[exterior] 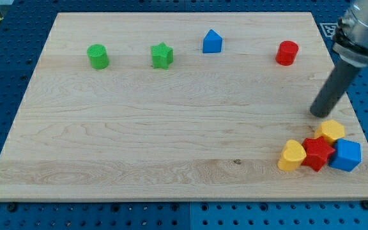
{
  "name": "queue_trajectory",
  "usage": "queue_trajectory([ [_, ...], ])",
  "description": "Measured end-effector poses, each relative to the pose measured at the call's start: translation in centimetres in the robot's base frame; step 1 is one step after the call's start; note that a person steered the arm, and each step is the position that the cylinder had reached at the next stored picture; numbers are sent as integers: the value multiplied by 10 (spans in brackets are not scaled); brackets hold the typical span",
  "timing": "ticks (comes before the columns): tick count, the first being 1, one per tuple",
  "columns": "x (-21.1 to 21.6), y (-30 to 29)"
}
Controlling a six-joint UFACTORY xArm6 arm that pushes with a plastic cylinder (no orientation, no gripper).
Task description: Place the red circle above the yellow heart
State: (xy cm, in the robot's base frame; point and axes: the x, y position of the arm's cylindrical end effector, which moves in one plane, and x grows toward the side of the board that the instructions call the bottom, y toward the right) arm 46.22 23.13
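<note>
The red circle [287,52] is a short red cylinder standing at the view's top right of the wooden board [171,128]. The yellow heart [291,156] lies at the bottom right, touching a red star [317,154]. My tip [318,114] is the lower end of the dark rod at the right side. It stands below and to the right of the red circle, and just above the bottom-right cluster of blocks, apart from both.
A yellow hexagon [331,131] and a blue cube [345,155] sit in the same cluster as the star. Along the top lie a green cylinder [98,57], a green star [161,55] and a blue house-shaped block [212,42].
</note>
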Motion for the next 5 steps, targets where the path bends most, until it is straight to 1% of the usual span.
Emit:
queue_trajectory([
  [2,-148,27],
  [3,-197,11],
  [4,-165,-30],
  [5,-102,-33],
])
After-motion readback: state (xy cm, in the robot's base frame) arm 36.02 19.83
